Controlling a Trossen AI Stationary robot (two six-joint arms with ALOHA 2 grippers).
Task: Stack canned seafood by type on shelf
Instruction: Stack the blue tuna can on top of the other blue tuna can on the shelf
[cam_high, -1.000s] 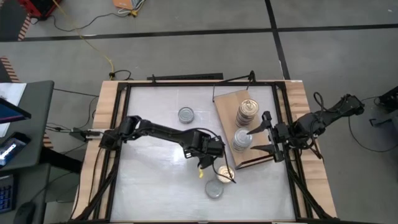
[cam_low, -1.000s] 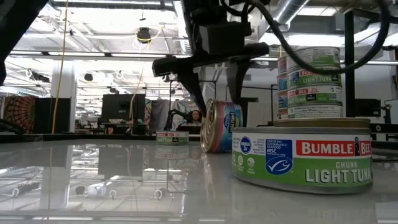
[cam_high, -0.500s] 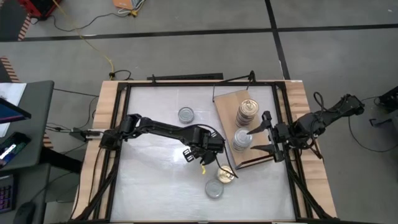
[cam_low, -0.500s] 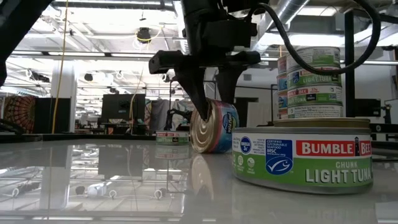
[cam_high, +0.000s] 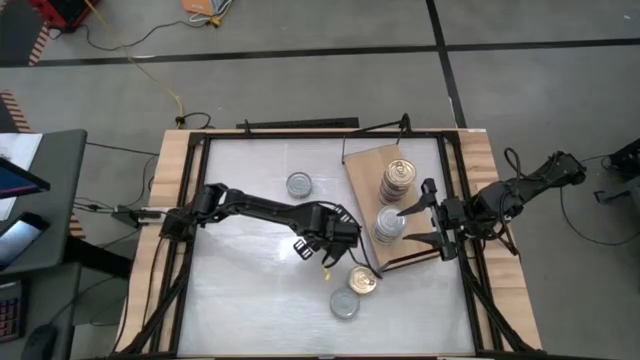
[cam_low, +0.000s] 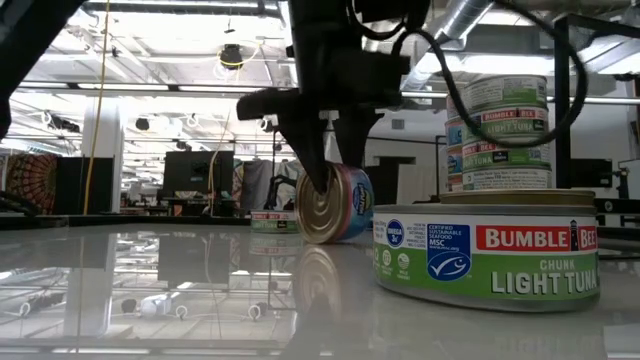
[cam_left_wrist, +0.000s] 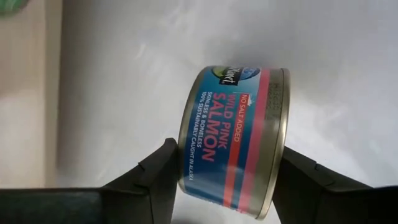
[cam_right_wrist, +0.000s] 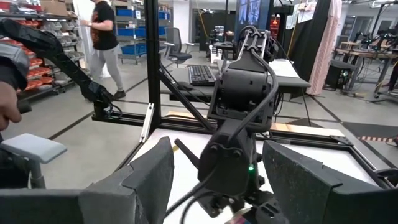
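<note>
A salmon tin (cam_left_wrist: 233, 146) with a blue and pink label and a gold end stands on edge on the white table, some way left of the shelf. My left gripper (cam_high: 353, 270) is shut on it from above. The shelf (cam_high: 365, 168), a light-brown board, lies flat at the table's right. It carries a stack of gold-lidded tins (cam_high: 397, 178) and a stack of silver-lidded tins (cam_high: 389, 225). My right gripper (cam_high: 406, 227) waits open beside the silver stack, with nothing between its fingers. Two loose silver-lidded tins rest flat on the table, one at the far middle (cam_high: 298, 185) and one near the front (cam_high: 344, 304). My left gripper pinches the salmon tin between its two fingers (cam_left_wrist: 157, 177), one pad on each flat end (cam_left_wrist: 278, 168). The fingers come steeply from above, pointing down. The tin stands on edge and tilted, gold end (cam_low: 320, 208) toward the near side, its lower rim (cam_low: 326, 240) at the tabletop.
A black frame (cam_high: 300, 131) borders the white table inside pale wooden rims. In the low view a Bumble Bee tuna tin (cam_low: 486, 252) fills the near right and the tuna stack (cam_low: 497, 130) rises behind it. People and desks show in the room beyond.
My left gripper has rolled about its own axis and shut on the salmon tin, which it stood astride a second ago. The tin has turned about with it on its rim, so its gold end now faces the near side. The right arm kept still.
</note>
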